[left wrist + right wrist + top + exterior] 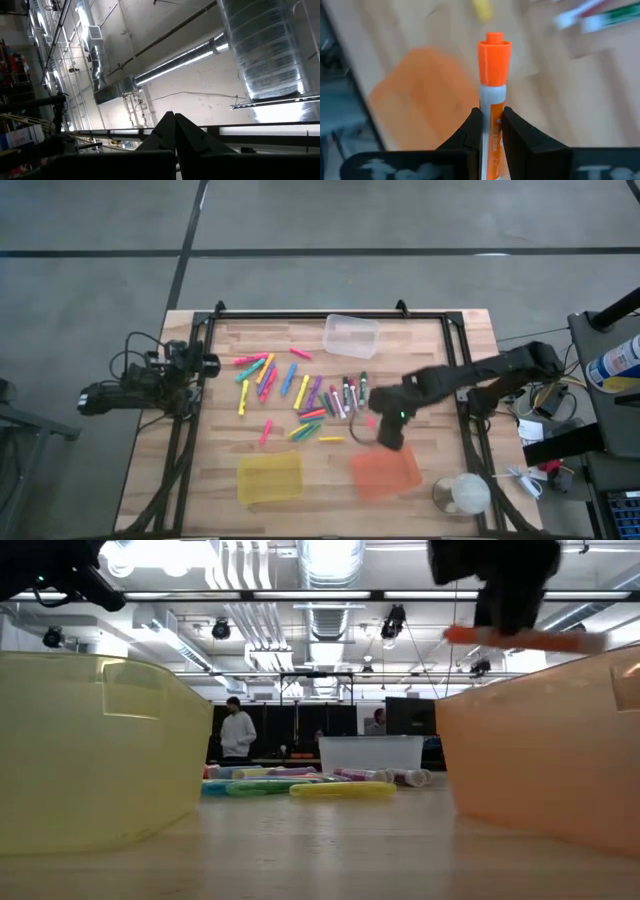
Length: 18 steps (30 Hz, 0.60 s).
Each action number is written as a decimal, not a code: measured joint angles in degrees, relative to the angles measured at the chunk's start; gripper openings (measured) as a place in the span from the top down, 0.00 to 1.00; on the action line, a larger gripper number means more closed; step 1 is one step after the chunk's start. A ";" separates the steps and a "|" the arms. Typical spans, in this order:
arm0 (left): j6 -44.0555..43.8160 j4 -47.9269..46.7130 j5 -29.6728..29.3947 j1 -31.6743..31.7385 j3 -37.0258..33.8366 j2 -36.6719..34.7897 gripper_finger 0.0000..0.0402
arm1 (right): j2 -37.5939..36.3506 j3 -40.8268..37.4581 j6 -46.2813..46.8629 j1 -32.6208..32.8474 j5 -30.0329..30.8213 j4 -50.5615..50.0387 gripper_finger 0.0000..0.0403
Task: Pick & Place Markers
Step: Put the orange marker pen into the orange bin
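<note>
Right gripper (491, 131) has its fingers clamped on an orange-capped marker (494, 65), white barrel pinched between the pads, cap poking out ahead. This is the carry step: the marker is up in the air, and in the low view it hangs level above the orange bin (560, 740), just over its near rim.

From above, the gripper sits just behind the orange bin's back edge, toward the marker pile. So the drop isn't quite lined up, I'd say. Next move calls for a short push forward until the marker is fully over the bin's mouth, then parting the fingers to let it fall; release too soon and it could clip the rim and bounce onto the table.

Beside the orange bin, off to the left, the yellow bin (269, 478). Farther back, the loose markers (300, 395) lie scattered on the wood, plenty left to fetch. Beyond them, the clear bin (351, 335).

Left gripper (174, 131) is parked over the table's left edge, fingers pressed together on nothing.
</note>
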 joint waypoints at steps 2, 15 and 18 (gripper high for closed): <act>0.00 -0.02 0.05 -0.01 0.00 0.00 1.00 | 0.53 0.00 0.00 4.10 -0.44 1.38 0.90; -0.38 -0.26 0.05 0.00 -0.07 0.02 1.00 | 10.39 0.00 -0.62 13.53 -0.91 3.40 0.90; -0.50 -0.28 0.05 0.00 -0.07 0.02 1.00 | 11.89 0.00 0.13 13.49 -1.36 3.21 0.89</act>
